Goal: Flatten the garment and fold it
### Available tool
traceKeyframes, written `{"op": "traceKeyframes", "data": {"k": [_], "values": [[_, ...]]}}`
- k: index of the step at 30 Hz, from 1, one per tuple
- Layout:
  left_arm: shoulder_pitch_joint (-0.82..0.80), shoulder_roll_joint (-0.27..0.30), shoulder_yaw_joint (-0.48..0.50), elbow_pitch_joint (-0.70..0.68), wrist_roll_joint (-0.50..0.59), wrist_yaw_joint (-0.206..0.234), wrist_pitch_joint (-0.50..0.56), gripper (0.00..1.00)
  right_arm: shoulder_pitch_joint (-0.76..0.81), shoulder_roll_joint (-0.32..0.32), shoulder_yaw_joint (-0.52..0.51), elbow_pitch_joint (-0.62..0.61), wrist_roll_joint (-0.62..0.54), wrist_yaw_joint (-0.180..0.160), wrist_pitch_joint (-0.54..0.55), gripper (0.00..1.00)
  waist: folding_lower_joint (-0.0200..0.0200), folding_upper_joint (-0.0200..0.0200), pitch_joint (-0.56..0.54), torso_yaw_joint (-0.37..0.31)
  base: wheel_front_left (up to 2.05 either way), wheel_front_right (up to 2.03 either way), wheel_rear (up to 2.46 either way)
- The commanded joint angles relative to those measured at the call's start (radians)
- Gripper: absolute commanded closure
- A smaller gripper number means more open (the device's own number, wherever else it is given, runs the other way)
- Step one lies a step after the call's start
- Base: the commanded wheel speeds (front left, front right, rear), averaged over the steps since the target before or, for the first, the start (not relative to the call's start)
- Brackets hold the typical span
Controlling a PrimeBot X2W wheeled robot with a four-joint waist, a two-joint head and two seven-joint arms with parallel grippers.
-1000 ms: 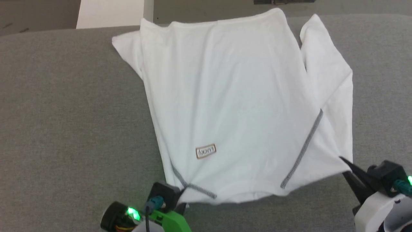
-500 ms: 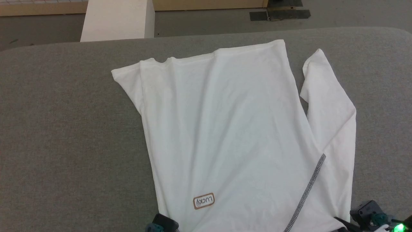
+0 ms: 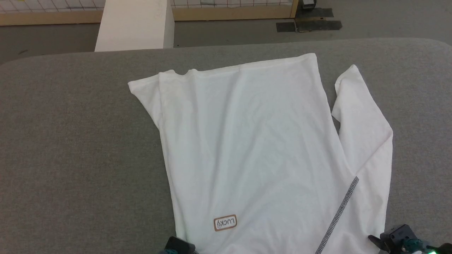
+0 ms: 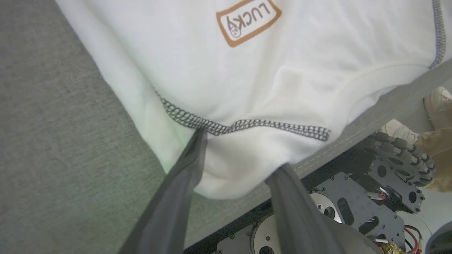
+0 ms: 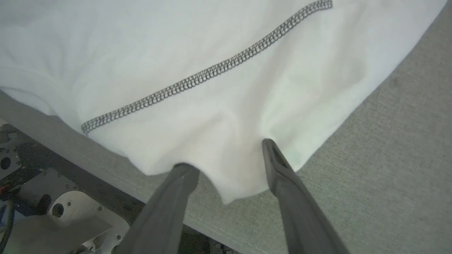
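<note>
The left gripper (image 4: 240, 151) is standing with its fingers (image 4: 176, 197) spread, pinching nothing. One tip is resting on the grey stitched seam (image 4: 247, 125), the other is poking out from under the cloth's edge, and the near corner of the shirt (image 3: 254, 141) is sagging loosely between them. The right gripper (image 5: 226, 155) is doing likewise, its fingers (image 5: 293, 197) parted, with a flap of the shirt's edge lying slack between the tips and a second seam (image 5: 212, 72) running just beyond them. Ahead of the left fingers the brown-bordered patch (image 4: 248, 22) is lying flat. Further out from both grippers the shirt is stretching away across the grey table (image 3: 70, 141), its body smooth and its near edge reaching the table's lip. One sleeve (image 3: 365, 123) is lying alongside the body beyond the right fingers.

I judge the flattening to be finishing and the folding not yet begun. The next move is calling for both grippers to clear the edge, then take fresh holds along one side, at the shoulder and hem or on the sleeve, and carry it over the body without dragging the rest.
</note>
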Motion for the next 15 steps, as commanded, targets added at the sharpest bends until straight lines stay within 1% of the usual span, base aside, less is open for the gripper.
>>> {"op": "traceKeyframes", "data": {"k": [1, 4, 7, 11, 13, 15], "values": [[0.002, -0.004, 0.005, 0.006, 0.005, -0.003, -0.012, 0.00, -0.004, 0.008, -0.003, 0.000, -0.001, -0.002, -0.011, 0.00, 0.0001, 0.0000, -0.008, 0.001, 0.00, 0.00, 0.00], [0.028, -0.003, 0.006, -0.009, -0.012, -0.002, -0.019, 0.00, 0.007, 0.020, -0.024, -0.015, 0.029, -0.002, -0.006, 0.00, 0.0001, 0.0000, -0.021, 0.003, 0.00, 0.00, 0.00], [0.076, 0.016, 0.021, -0.059, -0.039, 0.015, -0.012, 0.00, 0.028, 0.024, -0.057, -0.058, 0.067, -0.002, 0.014, 0.00, 0.0001, 0.0000, -0.036, 0.004, 0.00, 0.00, 0.00], [0.165, 0.059, 0.075, -0.166, -0.084, 0.060, -0.022, 0.00, 0.065, 0.022, -0.102, -0.131, 0.126, -0.002, 0.049, 0.00, 0.0001, 0.0000, -0.051, -0.001, 0.00, 0.00, 0.00], [0.221, 0.092, 0.109, -0.227, -0.105, 0.086, -0.024, 0.00, 0.086, 0.023, -0.136, -0.169, 0.146, -0.002, 0.065, 0.00, 0.0001, 0.0000, -0.057, -0.001, 0.00, 0.00, 0.00], [0.260, 0.111, 0.161, -0.287, -0.116, 0.122, -0.054, 0.00, 0.107, 0.034, -0.177, -0.205, 0.162, -0.002, 0.075, 0.00, 0.0001, 0.0000, -0.062, 0.004, 0.00, 0.00, 0.00]]}}
